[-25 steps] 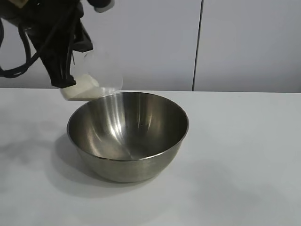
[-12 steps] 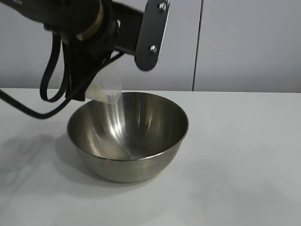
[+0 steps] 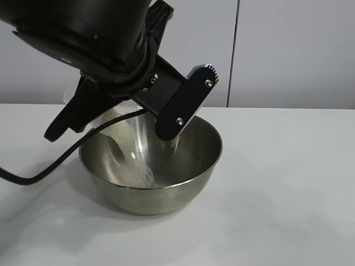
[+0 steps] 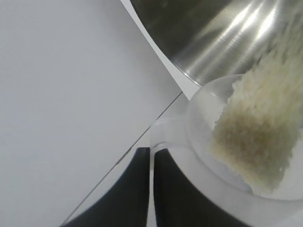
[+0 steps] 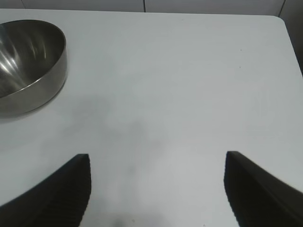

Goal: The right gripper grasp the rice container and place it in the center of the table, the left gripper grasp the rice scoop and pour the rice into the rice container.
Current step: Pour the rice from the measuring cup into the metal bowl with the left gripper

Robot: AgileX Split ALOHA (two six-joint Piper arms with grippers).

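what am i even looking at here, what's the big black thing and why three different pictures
It is a table-top robot with two arms, each ending in jaws. One picture is taken from outside, looking the same way the arms reach; the other two come from small cameras on each wrist.

The big black thing is the left arm, leaning over a large round shiny steel bowl that stands on the plain white table. The left gripper holds a small clear plastic measuring cup by its rim tab, jaws shut on it and the cup tipped, so white rice grains pour into the bowl.

The right gripper hangs off to the side over bare table, jaws open, holding nothing; its camera catches the bowl at the edge.
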